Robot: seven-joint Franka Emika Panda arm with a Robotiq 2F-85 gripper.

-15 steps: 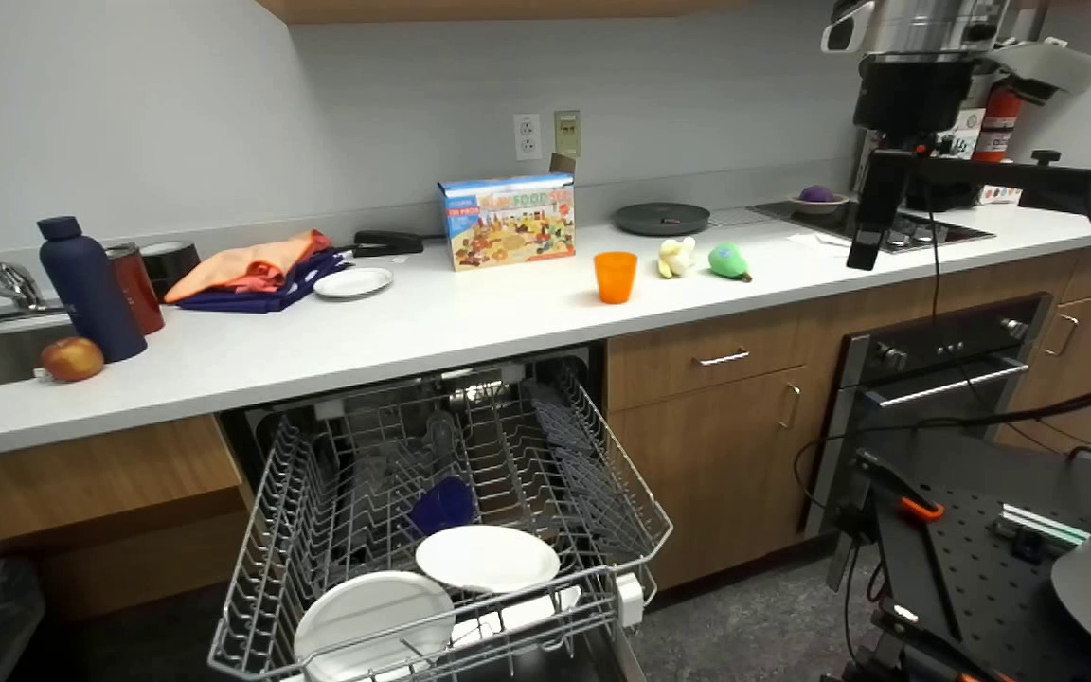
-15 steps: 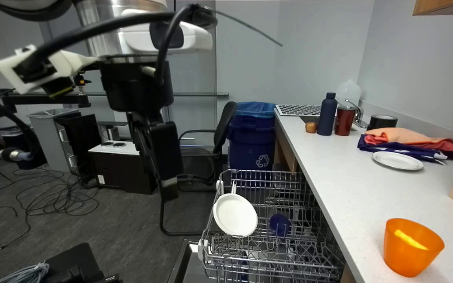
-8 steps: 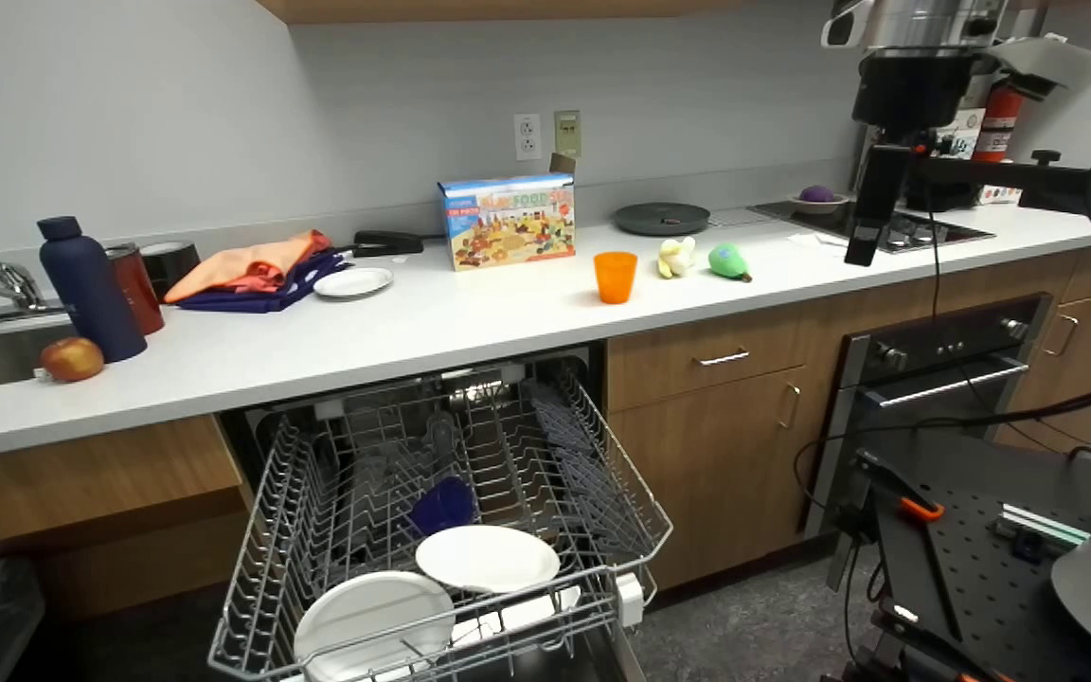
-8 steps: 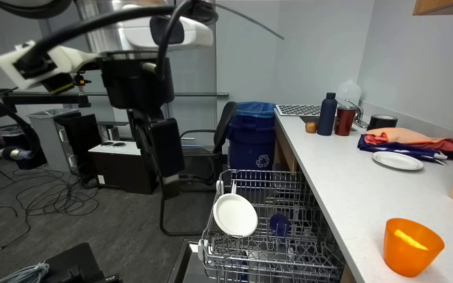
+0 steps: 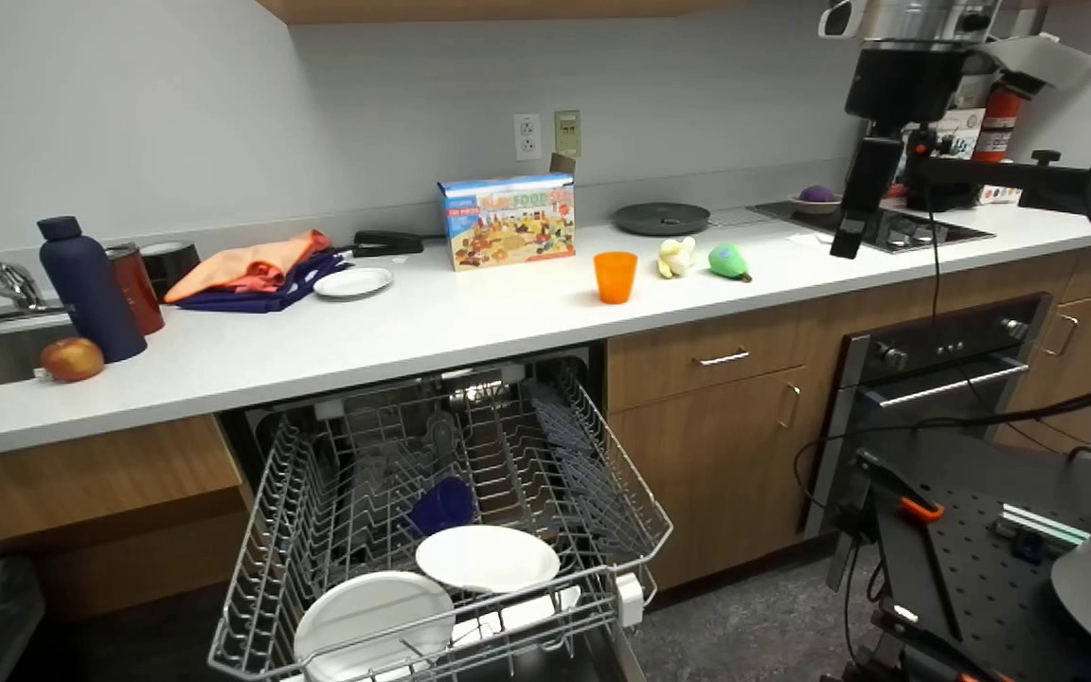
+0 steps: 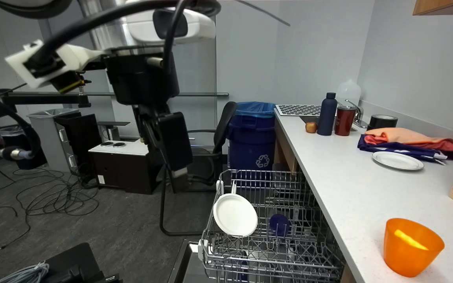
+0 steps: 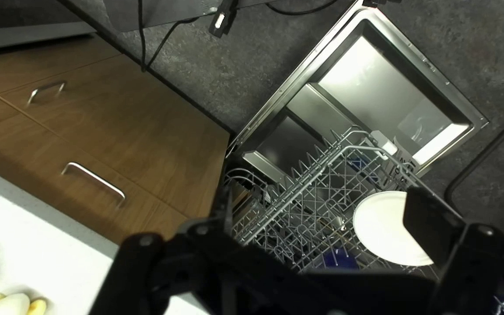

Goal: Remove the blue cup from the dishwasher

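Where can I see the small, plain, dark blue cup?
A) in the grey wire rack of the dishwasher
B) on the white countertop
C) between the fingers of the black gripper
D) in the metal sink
A: in both exterior views the small dark blue cup is inside the pulled-out grey wire rack, near a round white plate.

Open air above the blue cup (image 5: 444,505), dishwasher rack (image 5: 292,516) around it, white plate (image 5: 489,559) seemingly close.
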